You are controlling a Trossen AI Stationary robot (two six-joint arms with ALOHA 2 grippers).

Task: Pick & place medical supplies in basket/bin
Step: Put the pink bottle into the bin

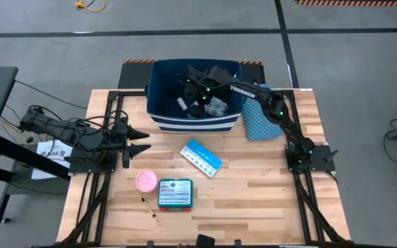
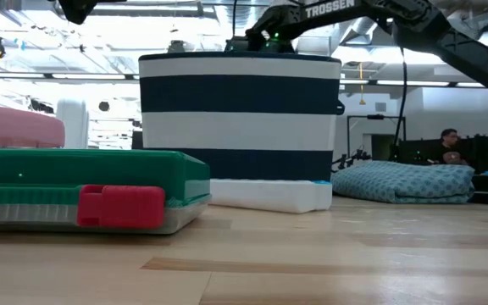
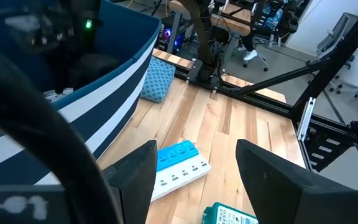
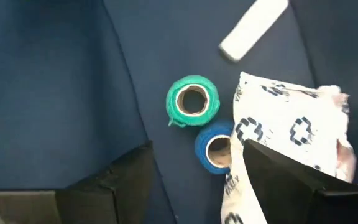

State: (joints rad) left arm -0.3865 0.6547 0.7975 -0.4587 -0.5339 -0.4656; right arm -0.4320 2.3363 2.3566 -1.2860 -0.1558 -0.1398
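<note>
Midway through the sort, the left gripper (image 1: 143,140) waits at the table's left edge, its two fingers spread wide and holding nothing. Just right of it and nearer the front, four supplies lie on the bare wood, not yet collected: the pink roll (image 1: 146,181), a thin swab stick (image 1: 151,208) at its near side, the teal flat box (image 1: 175,193) just beside the roll, and, farther back toward the middle, the light-blue packet (image 1: 200,158). Beyond them at the table's far side stands the navy striped bin (image 1: 158,83), and the right gripper (image 1: 200,96) reaches down into it from the right; its wrist view shows the fingers parted and gripping nothing. On the bin floor lie a green tape roll (image 4: 192,101), a blue roll (image 4: 215,148) touching it, a white ring-patterned pouch (image 4: 294,134) and a small white stick-like piece (image 4: 253,28). Right of the bin, a teal dotted cloth (image 1: 259,121) lies on the table. By the look of it, roughly half the supplies are in and four remain.
</note>
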